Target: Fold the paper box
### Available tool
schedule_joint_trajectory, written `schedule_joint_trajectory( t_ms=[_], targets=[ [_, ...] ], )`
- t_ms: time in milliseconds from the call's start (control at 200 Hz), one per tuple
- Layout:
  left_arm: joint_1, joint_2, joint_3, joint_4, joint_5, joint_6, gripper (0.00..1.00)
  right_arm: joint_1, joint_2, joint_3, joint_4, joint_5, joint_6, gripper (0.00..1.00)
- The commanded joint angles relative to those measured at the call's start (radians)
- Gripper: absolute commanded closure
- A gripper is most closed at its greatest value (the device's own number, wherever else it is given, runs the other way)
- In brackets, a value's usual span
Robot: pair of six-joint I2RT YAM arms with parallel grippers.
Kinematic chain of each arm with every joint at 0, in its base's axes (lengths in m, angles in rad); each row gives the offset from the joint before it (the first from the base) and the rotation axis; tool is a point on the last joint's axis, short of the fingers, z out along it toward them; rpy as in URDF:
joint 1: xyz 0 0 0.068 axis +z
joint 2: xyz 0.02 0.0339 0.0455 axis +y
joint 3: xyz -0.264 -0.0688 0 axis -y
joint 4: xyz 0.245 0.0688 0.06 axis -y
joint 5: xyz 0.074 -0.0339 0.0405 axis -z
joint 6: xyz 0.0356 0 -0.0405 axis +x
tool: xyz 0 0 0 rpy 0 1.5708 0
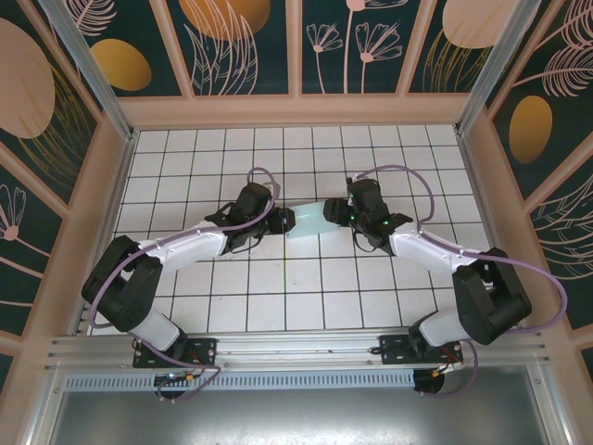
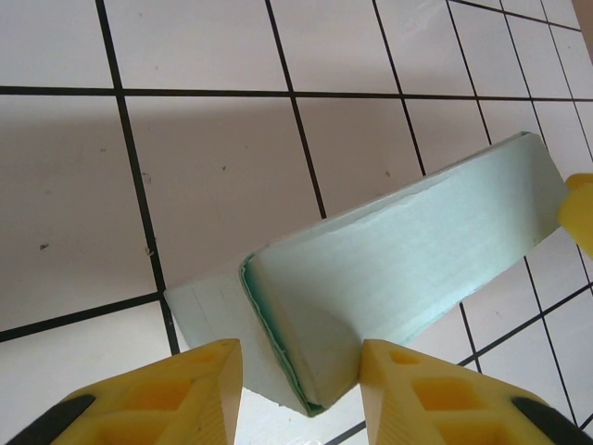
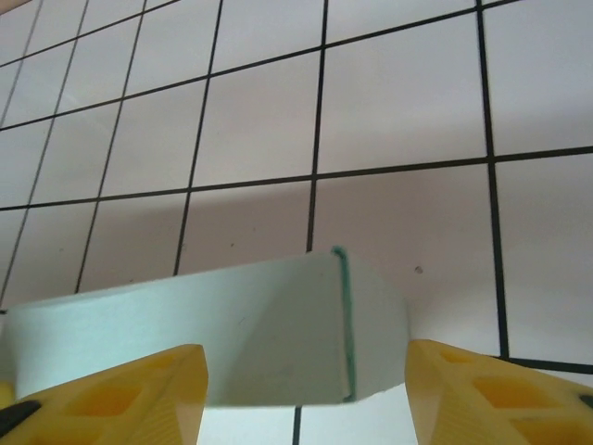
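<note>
The paper box (image 1: 310, 222) is in the middle of the tiled bench (image 1: 278, 306), stretched between the two arms as a three-dimensional pale aqua box, one end in each claw. The left claw (image 2: 298, 350) has closed onto its end, and both yellow pads look pressed against the folded edges. The right claw (image 3: 306, 357) stands wider, loosely bracketing the other end, and I cannot tell whether either pad actually touches the card. The box looks very light and thin. It is probably stiff only along its creases and likely to bow, crumple or spring open under a hard pinch, and its smooth faces may slip on the pads. The safest hold seems to be across a doubled, creased edge near an end, where the layers back each other up, not on a single flap or rounded tab.
</note>
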Motion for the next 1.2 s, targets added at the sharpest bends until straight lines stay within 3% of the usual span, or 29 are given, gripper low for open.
schedule_joint_trajectory(
  t_ms=[0, 180, 355, 485, 551, 686, 846, 1041, 1196],
  targets=[
    [0.008, 0.079, -0.036, -0.162, -0.005, 0.01, 0.66, -0.02, -0.003, -0.021, 0.032, -0.085, -0.01, 0.42],
    [0.008, 0.084, -0.039, -0.153, 0.011, 0.01, 0.68, -0.055, 0.016, -0.082, 0.056, -0.085, -0.004, 0.62],
    [0.008, 0.082, -0.032, -0.148, 0.016, 0.017, 0.66, -0.07, 0.015, -0.101, 0.075, -0.116, 0.005, 0.9],
    [0.008, 0.05, -0.007, -0.159, 0.018, 0.028, 0.6, -0.072, 0.013, -0.091, 0.067, -0.118, 0.005, 0.96],
    [0.007, 0.029, 0.013, -0.172, 0.009, 0.031, 0.59, -0.07, 0.004, -0.082, 0.06, -0.118, 0.005, 0.91],
    [0.008, 0.022, 0.062, -0.205, 0.0, 0.043, 0.58, -0.073, -0.055, -0.075, 0.068, -0.094, -0.007, 0.59],
    [0.008, 0.005, 0.073, -0.173, 0.001, 0.034, 0.49, -0.098, -0.105, -0.066, 0.116, -0.058, -0.052, 0.38],
    [0.008, 0.049, 0.185, -0.205, -0.011, 0.073, 0.38, -0.112, 0.05, 0.053, 0.074, -0.106, -0.078, 0.33],
    [0.008, 0.078, 0.235, -0.2, -0.022, 0.076, 0.36, -0.112, 0.152, 0.091, 0.067, -0.127, -0.088, 0.39]
  ],
)
